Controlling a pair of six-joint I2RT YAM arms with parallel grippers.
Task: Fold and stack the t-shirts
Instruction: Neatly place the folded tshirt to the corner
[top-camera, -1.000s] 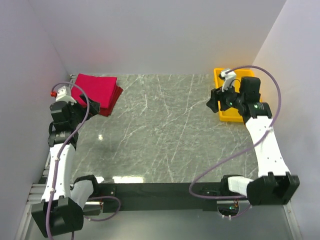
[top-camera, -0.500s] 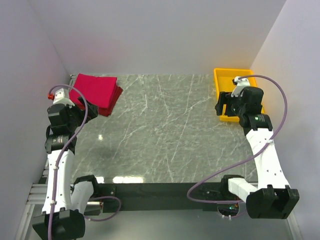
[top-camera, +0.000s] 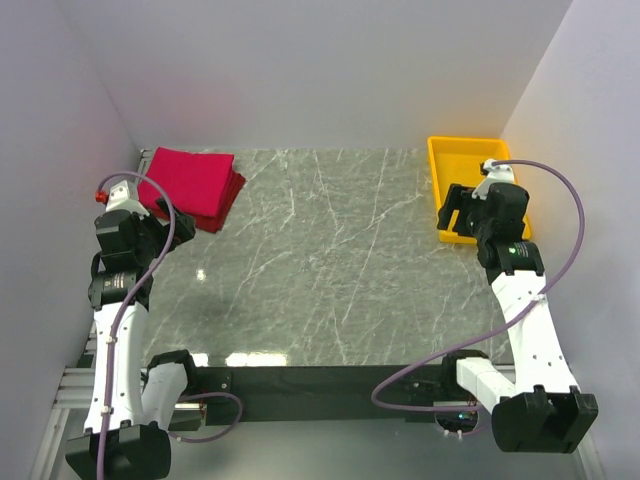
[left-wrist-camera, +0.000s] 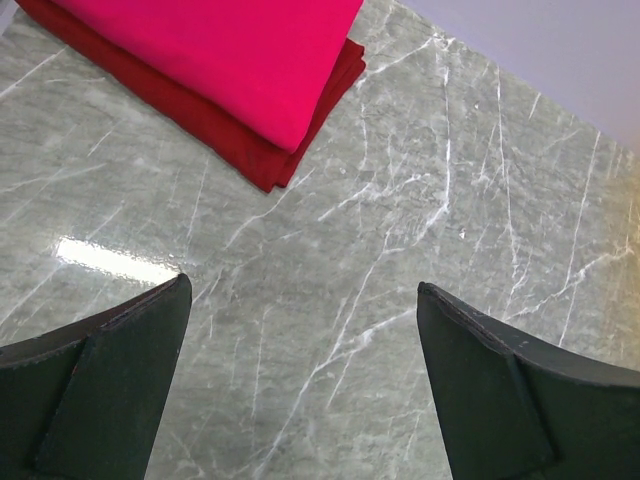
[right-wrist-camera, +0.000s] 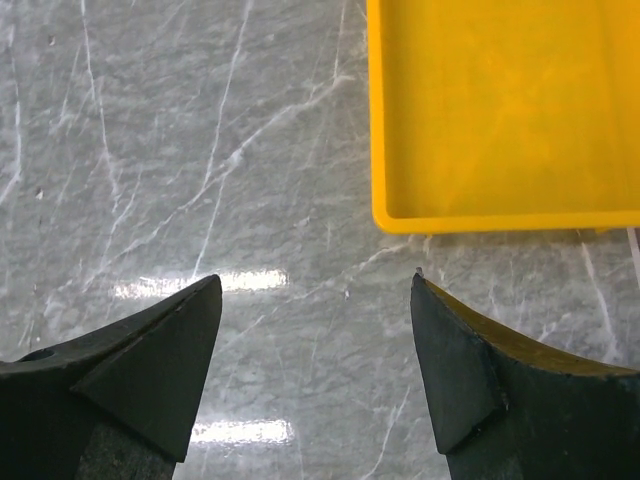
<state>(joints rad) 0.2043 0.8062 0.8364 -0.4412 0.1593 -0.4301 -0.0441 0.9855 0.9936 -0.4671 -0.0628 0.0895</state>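
The big grey surface (top-camera: 330, 260) comes first. Over it, my right arm (top-camera: 530, 310) has swung across in the last second. It was just left of the yellow tray (top-camera: 440, 165), and now it hangs over the tray's near edge. My left arm (top-camera: 115, 330) has pulled back a little toward me. It is well apart from the tray, on the far left side.

The t-shirts (top-camera: 195, 185) have not moved. They sit well apart from the tray, at the other back corner, in line with it. The pink t-shirt (left-wrist-camera: 230, 50) lies folded flat on top of the darker red t-shirt (left-wrist-camera: 230, 145). Their edges nearly match.

The right end effector (right-wrist-camera: 315, 285) has opened wider and holds nothing. The tray's near rim is just past its tips. The left end effector (left-wrist-camera: 305, 290) is spread very wide, with nothing in it.

I think the job is done. Both shirts look folded and stacked, and both arms seem to be backing off to rest.
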